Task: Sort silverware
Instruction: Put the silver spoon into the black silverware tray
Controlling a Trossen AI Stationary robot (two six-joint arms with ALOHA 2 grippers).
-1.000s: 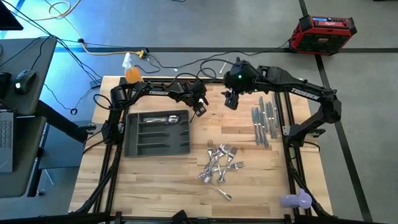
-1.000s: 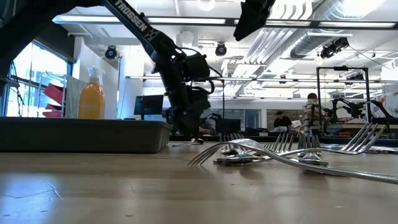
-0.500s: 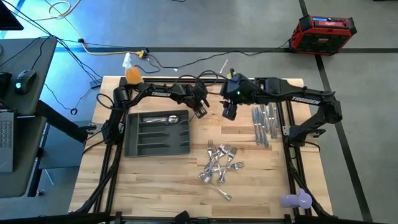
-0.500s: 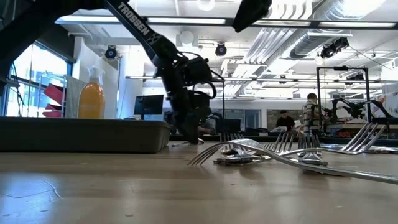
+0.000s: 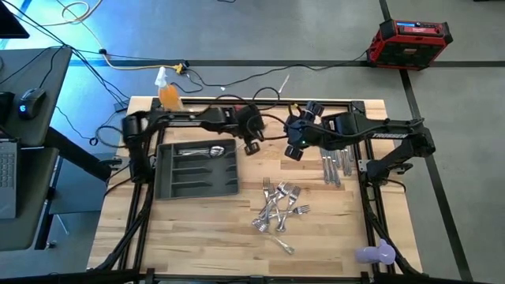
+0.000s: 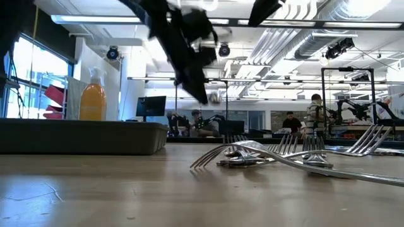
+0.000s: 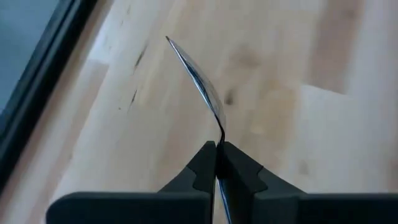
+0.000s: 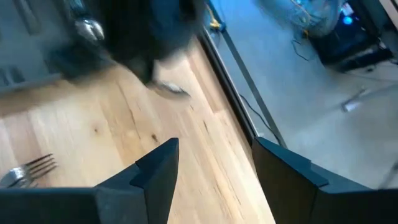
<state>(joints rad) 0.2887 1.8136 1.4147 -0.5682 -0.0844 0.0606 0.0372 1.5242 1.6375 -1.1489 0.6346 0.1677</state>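
Left hand point(image 7: 216, 163) has just clamped shut on a spoon point(image 7: 198, 81) and lifted off the tabletop point(image 5: 213, 229); tray point(image 5: 197, 170) drop next. Right hand point(image 8: 214, 163) wide, empty.

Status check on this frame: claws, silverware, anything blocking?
Left claw shut on a spoon, above bare wood. Right claw open, empty, near table's back edge. Forks piled mid-table, knives right. Nothing blocking the tray.

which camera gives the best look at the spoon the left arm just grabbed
The left wrist view: the spoon is mid-frame, its handle pinched in the shut left tool, bowl edge-on above the wooden table. The high view shows only that tool beside the tray; the spoon itself is too small to make out there.
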